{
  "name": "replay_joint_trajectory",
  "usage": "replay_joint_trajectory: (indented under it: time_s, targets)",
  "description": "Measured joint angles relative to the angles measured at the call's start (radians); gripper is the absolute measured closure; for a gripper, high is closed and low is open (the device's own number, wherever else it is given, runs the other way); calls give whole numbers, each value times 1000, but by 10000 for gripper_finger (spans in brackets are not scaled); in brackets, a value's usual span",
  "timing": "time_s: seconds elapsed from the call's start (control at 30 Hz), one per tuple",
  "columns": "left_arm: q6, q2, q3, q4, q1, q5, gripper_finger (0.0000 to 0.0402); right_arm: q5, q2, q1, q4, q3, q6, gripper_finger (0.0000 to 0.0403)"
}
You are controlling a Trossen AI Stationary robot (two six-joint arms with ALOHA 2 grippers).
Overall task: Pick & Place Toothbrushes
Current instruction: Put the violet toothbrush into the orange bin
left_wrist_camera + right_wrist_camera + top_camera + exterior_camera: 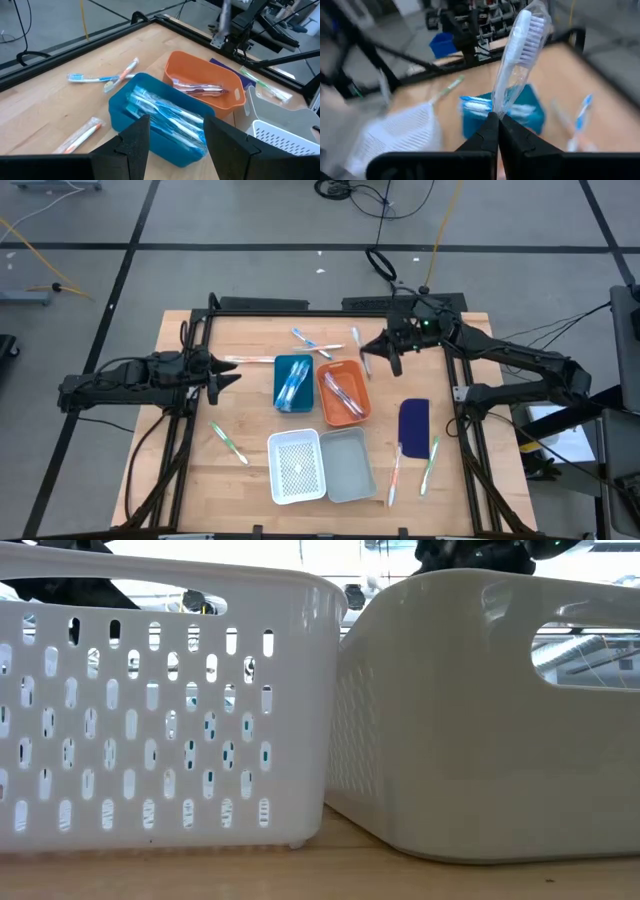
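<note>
My right gripper [497, 127] is shut on a clear-wrapped white toothbrush [517, 55]. In the high view it [375, 350] hangs above the far side of the table, by the orange tray [343, 392]. That tray and the blue tray [293, 383] each hold wrapped toothbrushes. Loose toothbrushes lie flat on the wood: two at the far side [312, 342], an orange one [247, 360], a green one [228, 443] and two at the near right [395, 475]. My left gripper [175, 150] waits open at the table's left, apart from the blue tray [165, 125]. My right gripper pinches the wrapped toothbrush around its middle between the tips of its two fingers. The brush sticks out beyond the fingertips, bristle head [530, 25] at one end. It is lifted clear of the table and trays.
A white perforated basket [297, 467] and a grey basket [350, 463] stand side by side at the near edge and fill the low view [160, 700]. A dark blue flat oblong piece [414, 423] lies right of the orange tray. A black frame borders the table.
</note>
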Motion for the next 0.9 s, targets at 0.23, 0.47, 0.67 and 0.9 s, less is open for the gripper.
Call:
replay_joint_trajectory:
  time_s: [0.23, 0.47, 0.67, 0.9]
  targets:
    - [2, 0, 0, -13, 0, 0, 218, -1, 119, 82, -29, 41, 332, 403]
    - [10, 0, 0, -16, 0, 0, 218, 77, 301, 155, -292, 222, 310, 403]
    - [30, 0, 0, -17, 0, 0, 218, 110, 461, 183, -403, 333, 301, 403]
    - [34, 0, 0, -17, 0, 0, 218, 109, 557, 183, -414, 357, 330, 403]
